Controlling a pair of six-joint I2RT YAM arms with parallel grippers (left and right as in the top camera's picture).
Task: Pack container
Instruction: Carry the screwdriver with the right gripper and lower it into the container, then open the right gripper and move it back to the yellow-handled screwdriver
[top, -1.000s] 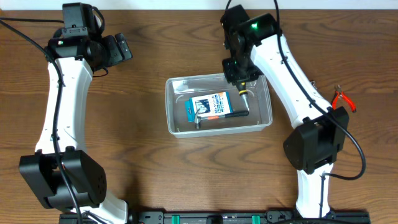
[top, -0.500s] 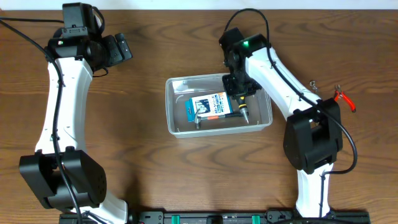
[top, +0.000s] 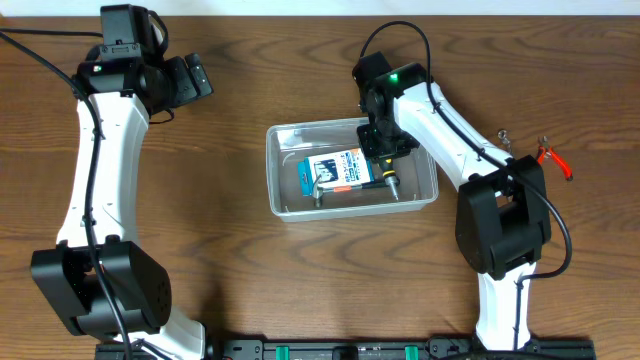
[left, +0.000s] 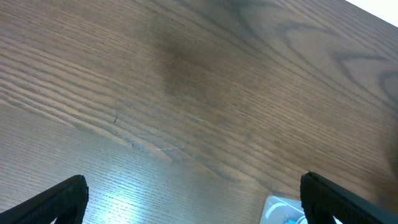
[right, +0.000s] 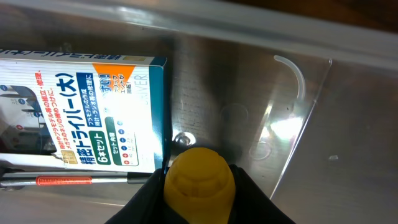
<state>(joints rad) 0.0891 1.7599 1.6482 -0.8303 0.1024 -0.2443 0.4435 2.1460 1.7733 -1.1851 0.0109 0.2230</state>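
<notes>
**Right tool** (top: 383, 143), centre-right of the overhead view: clamped on the yellow-handled screwdriver (right: 199, 179). The screwdriver's butt end fills the bottom centre of the right wrist view, between the dark fingers.

**Container** (top: 273, 172): a clear tub at the middle of the table (top: 220, 260). The rest of the screwdriver shows inside it, just below the tool in the overhead view and just right of the blue-and-white box (top: 340, 168) lying there. A thin rod with a red-printed band (right: 62, 181) lies along the box's lower edge.

**Step in hand**, by judgement: laying the screwdriver in the free strip between the box and the right wall. To do it well:
- Lower until the tip meets the floor.
- Lay the handle flat along the wall.
- Only then let go, so it does not ride up on the box.

**Left tool** (top: 196, 78), upper left: spread wide, holding nothing, well apart from the tub.

**Red-handled pliers** (top: 552, 160): far right, outside the tub.
</notes>
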